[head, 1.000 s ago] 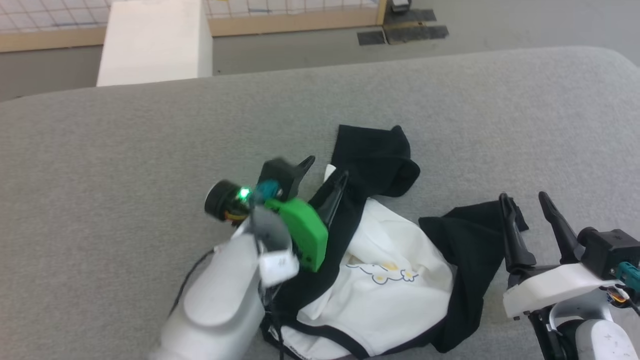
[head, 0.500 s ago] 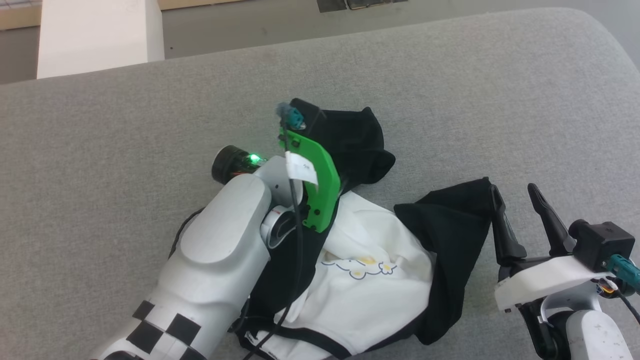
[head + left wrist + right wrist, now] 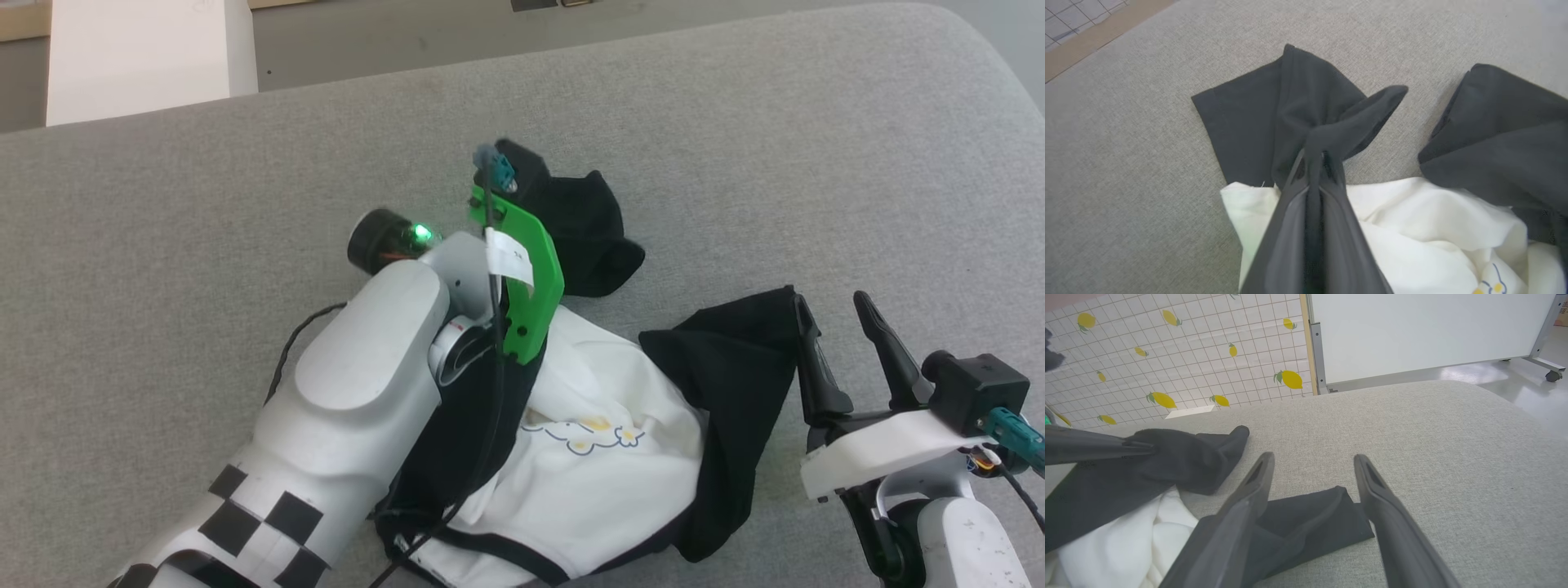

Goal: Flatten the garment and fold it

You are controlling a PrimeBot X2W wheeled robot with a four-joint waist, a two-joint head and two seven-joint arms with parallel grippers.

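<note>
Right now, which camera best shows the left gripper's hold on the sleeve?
The left wrist view: the left gripper is close up, shut on a fold of the sleeve. In the head view its green bracket covers the pinch; the right wrist view catches it sidelong at the edge.

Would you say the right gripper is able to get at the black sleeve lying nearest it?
Probably yes. The right gripper is open, and the sleeve lies flat right at its fingers with nothing over it. The left gripper is shut on the other sleeve, well aside.
</note>
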